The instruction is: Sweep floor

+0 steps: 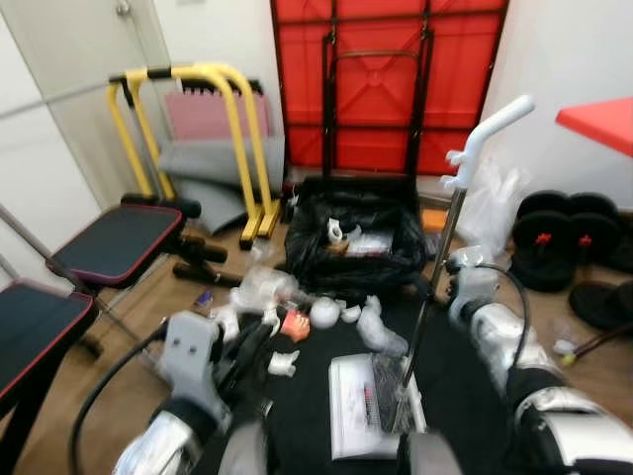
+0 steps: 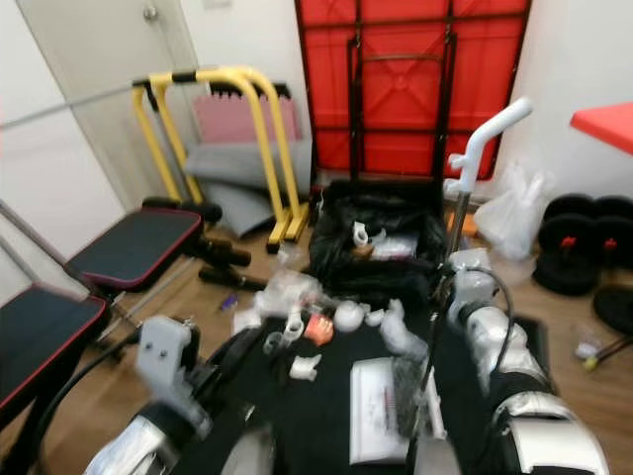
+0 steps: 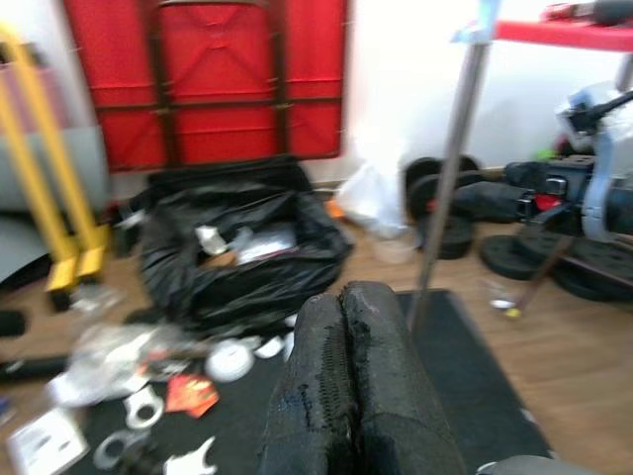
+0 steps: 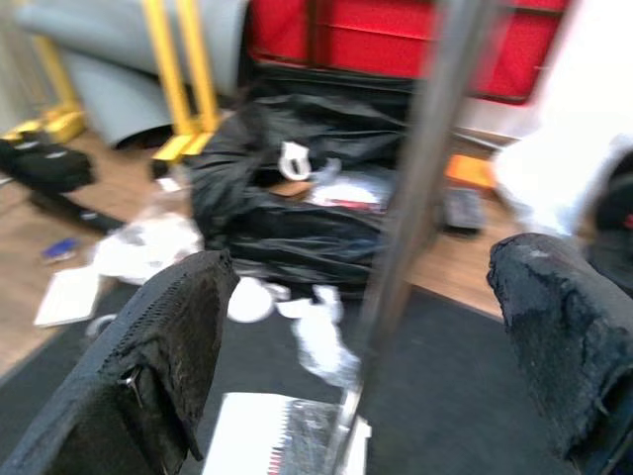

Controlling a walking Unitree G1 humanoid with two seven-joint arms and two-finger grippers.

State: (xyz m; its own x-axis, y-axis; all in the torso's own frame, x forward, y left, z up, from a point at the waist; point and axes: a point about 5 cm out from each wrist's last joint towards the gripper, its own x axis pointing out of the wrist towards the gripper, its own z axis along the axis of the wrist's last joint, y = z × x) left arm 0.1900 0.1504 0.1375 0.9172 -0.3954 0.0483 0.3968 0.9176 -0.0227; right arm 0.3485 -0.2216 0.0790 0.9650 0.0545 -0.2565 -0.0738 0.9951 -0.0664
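Note:
A metal broom pole (image 1: 435, 267) with a white handle (image 1: 492, 127) stands upright over a white dustpan-like head (image 1: 358, 406) on the black mat (image 1: 455, 396). My right gripper (image 4: 366, 346) is open at mid-pole, and the pole (image 4: 415, 198) passes between its spread fingers (image 4: 163, 336) without touching them. White scraps and crumpled plastic (image 1: 326, 313) lie on the mat in front of an open black trash bag (image 1: 351, 242). My left gripper (image 3: 346, 386) is shut and empty, held low at the left over the mat's near edge (image 1: 252, 351).
Yellow parallel bars (image 1: 232, 139) and two black padded benches (image 1: 114, 242) stand on the left. A red folded table (image 1: 381, 79) leans on the back wall. Black weights (image 1: 564, 237), a white plastic bag (image 1: 495, 203) and a red tabletop (image 1: 598, 124) are on the right.

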